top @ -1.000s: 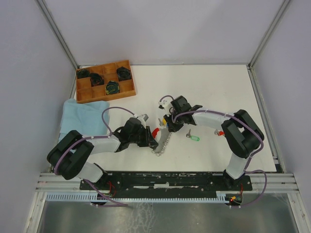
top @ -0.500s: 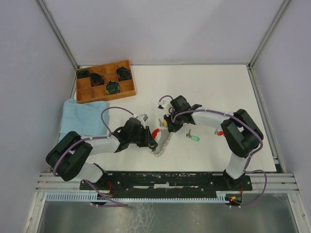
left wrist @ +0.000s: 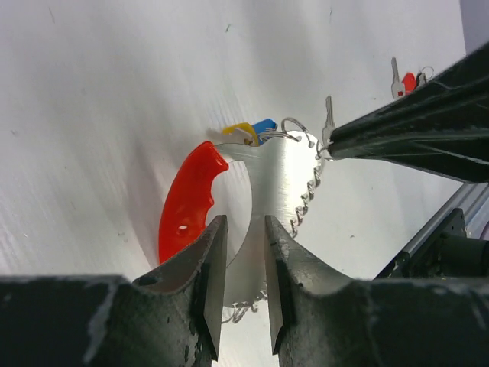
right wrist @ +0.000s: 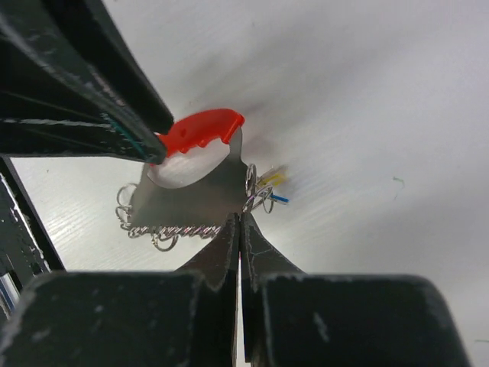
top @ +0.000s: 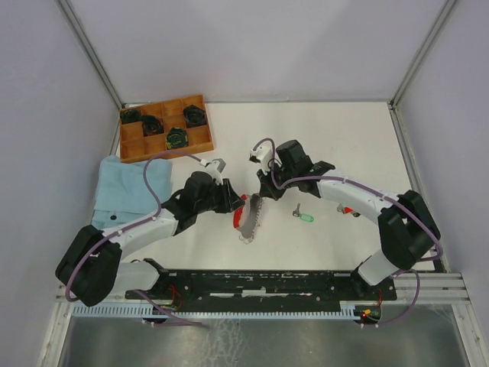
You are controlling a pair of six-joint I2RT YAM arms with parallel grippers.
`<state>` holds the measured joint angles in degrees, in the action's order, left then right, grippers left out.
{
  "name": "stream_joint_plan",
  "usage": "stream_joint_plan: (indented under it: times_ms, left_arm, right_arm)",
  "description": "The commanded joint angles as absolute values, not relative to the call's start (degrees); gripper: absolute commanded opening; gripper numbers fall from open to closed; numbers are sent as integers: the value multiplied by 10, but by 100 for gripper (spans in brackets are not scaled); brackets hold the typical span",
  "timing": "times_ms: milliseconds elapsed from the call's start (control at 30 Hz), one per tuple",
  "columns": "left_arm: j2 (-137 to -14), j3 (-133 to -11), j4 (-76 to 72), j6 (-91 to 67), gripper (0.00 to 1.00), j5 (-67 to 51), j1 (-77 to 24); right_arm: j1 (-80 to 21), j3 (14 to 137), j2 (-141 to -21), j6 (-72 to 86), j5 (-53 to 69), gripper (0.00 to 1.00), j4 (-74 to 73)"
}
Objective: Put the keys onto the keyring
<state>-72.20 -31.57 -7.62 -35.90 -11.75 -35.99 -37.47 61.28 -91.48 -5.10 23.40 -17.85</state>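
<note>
White table (top: 344, 145) carries a blue cloth (top: 126, 191) at nine o'clock and a wooden tray (top: 200, 138) at eleven. Near its centre, the left gripper (top: 237, 202) is part open at the keyring's silver plate. The right gripper (top: 260, 195), pinched fully together, touches the chain edge. A green key (top: 304, 217) lies at three o'clock, with a red key (top: 351, 210) farther out.

Mid-table is crowded: left gripper (top: 238, 205) and right gripper (top: 258, 197) close in on the keyring (top: 248, 220) from either side, with a small gap between them. The green key (top: 304, 217) and red key (top: 348, 209) lie by the right arm (top: 359, 197). Tray (top: 166, 128) and towel (top: 126, 191) block the left. The far right table (top: 336, 130) is open
</note>
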Motion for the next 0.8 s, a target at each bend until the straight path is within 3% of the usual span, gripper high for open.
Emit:
stream_joint_plan:
  times_ms: [0,233,433,767]
  left_arm:
    - [-699,-323,-173,-304,33,-121,-348]
    - [-661,-260,-390,-248,34,-137,-343]
    - [-668,-245,-466,-173,34,-179,-331]
    - [-684,-193,-595,-56,40,-294,-302]
  right_arm:
    - [-375,623,-843,-84,255,1,-117]
    - [-375,635,-787,-112,266,1,-135]
    - [-375,629,-785,-127,325,1,-119]
    - [-375,587,-736,-136,311,1,-71]
